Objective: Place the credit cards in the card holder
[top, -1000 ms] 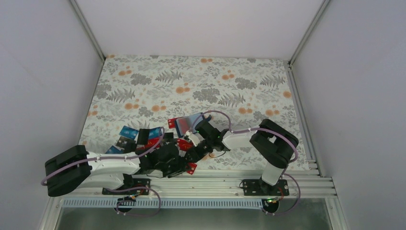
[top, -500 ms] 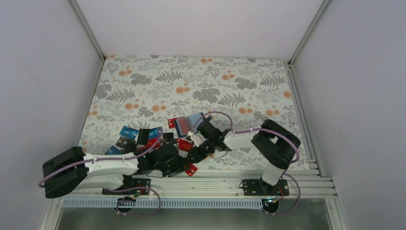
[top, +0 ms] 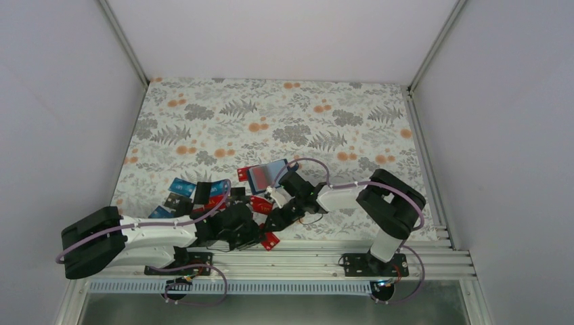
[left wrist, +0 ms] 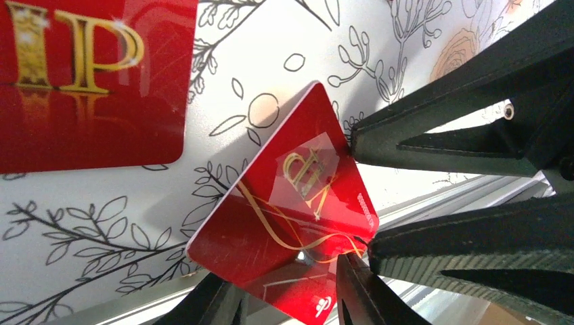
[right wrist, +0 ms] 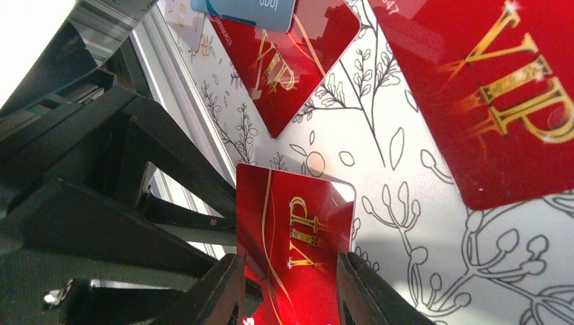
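- Credit cards [top: 181, 184] in light blue and black are lying scattered on the left part of the floral surface [top: 271, 115], close to its near edge, some of them overlapping.
- Left end effector [top: 259, 235] is reaching in low from the left, beside the metal rail [top: 304, 247] at the near edge. In its wrist view its fingers [left wrist: 357, 298] are sitting on either side of the lower corner of a tilted red card [left wrist: 284, 210]. I cannot tell whether they are pinching it or only flanking it.
- The tilted red card is standing at an angle off the surface, casting a shadow underneath and showing its gold lettering. A second red card [left wrist: 88, 74] is lying flat just beyond it.
- The card holder [top: 269, 174] is lying open on the surface, farther back than both end effectors, with its lighter blue inside facing up. A red card is lying at its left side, touching or just beside it; I cannot tell which.
- The right end effector [right wrist: 288, 288] is pointing in from the right, facing the left one. Its fingers [right wrist: 365, 298] are on either side of a corner of the same tilted red card.
- Two more red cards with gold lettering [right wrist: 501, 95] are lying flat beyond it, and a light blue card [right wrist: 247, 10] is overlapping one of them.
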Robot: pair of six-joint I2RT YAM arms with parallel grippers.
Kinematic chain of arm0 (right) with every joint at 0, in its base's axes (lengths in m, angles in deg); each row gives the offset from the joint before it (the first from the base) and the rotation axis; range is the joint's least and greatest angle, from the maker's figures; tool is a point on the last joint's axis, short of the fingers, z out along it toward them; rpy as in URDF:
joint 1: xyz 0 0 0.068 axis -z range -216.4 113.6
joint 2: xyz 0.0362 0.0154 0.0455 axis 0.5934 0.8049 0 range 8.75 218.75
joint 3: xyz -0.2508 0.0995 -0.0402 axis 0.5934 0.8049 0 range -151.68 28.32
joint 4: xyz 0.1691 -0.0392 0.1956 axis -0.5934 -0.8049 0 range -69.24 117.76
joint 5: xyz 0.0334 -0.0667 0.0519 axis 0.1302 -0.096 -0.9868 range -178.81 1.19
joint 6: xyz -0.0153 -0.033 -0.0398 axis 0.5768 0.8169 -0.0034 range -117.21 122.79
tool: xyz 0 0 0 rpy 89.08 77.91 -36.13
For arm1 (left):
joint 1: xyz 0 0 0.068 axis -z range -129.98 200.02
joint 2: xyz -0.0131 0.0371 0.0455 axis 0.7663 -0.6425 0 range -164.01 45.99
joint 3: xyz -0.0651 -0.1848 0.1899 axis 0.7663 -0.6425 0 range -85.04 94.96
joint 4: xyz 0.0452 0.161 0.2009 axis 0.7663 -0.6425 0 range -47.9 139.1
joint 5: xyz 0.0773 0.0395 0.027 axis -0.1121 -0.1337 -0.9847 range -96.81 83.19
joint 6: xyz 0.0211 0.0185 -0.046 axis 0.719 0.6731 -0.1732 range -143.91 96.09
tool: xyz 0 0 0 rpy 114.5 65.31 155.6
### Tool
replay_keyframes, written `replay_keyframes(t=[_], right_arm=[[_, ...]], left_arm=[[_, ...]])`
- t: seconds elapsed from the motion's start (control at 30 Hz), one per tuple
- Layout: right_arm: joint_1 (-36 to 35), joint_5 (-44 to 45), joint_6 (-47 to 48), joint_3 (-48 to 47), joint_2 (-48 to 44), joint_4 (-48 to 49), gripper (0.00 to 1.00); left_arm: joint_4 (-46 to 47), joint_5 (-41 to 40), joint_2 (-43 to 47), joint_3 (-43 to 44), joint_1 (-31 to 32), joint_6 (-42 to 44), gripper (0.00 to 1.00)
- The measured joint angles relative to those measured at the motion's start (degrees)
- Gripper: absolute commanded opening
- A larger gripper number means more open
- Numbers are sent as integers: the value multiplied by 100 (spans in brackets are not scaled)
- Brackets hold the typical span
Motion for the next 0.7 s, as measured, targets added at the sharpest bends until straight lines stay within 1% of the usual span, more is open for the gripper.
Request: replay_keyframes(t=[0.33, 0.57, 0.7], right_arm=[[0, -205, -26, 37, -26, -227, 37], [0, -308, -26, 52, -28, -321, 36], [-26, -361, -26, 63, -35, -341, 36]], left_arm=[[-170, -44, 0, 52, 0, 0, 26], [-380, -138, 2, 164, 28, 4, 12], [-22, -761, 17, 315, -70, 48, 4]])
